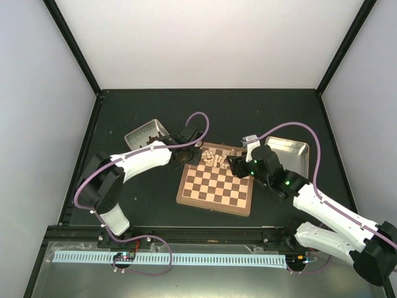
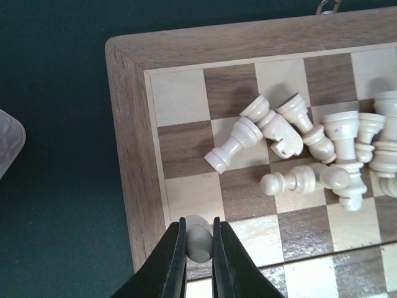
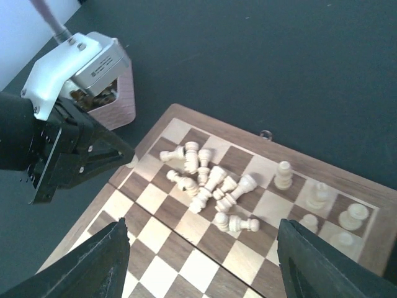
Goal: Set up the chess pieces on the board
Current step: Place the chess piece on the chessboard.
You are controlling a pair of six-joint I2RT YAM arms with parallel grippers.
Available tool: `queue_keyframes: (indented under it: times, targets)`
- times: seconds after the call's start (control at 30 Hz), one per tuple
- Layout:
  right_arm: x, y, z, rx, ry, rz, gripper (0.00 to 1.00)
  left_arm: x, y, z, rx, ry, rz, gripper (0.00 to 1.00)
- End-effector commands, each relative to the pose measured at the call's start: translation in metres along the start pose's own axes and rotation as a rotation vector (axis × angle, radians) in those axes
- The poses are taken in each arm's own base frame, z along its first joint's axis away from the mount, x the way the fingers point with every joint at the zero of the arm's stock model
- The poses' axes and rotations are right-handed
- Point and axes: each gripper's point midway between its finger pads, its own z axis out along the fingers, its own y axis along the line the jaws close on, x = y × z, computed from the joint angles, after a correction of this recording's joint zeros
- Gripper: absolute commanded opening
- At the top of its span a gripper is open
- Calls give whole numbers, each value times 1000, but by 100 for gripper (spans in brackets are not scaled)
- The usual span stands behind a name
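The left claw [image 2: 198, 225] is clamped on one pale chess piece [image 2: 198, 243] at the rim of the board [image 2: 131, 155]. The toppled heap of chess pieces [image 2: 298, 146] lies ahead of it and to its right. The right claw [image 3: 203, 228] hangs partly open and empty above the board, that heap just beyond its fingertips.

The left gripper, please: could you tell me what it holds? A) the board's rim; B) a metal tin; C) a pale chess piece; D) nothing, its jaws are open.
C: in the left wrist view the left gripper is shut on a pale chess piece, over squares at the edge of the board.
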Motion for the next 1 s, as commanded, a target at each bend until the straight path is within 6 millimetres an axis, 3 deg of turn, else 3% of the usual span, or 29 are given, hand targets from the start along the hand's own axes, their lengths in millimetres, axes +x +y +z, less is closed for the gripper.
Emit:
queue_keyframes:
  times: [0.0,0.53,0.97]
  targets:
    - [-10,-16,-5,88,-75,48,66,-11,4,4,-71,-15,19,2]
    - [-5,-18,-1,99,-53,53,67,-16,4,35,-86,-7,20,2]
    - [-5,-16,0,92,-44,61,67,-22,12,43,-114,-6,-12,11]
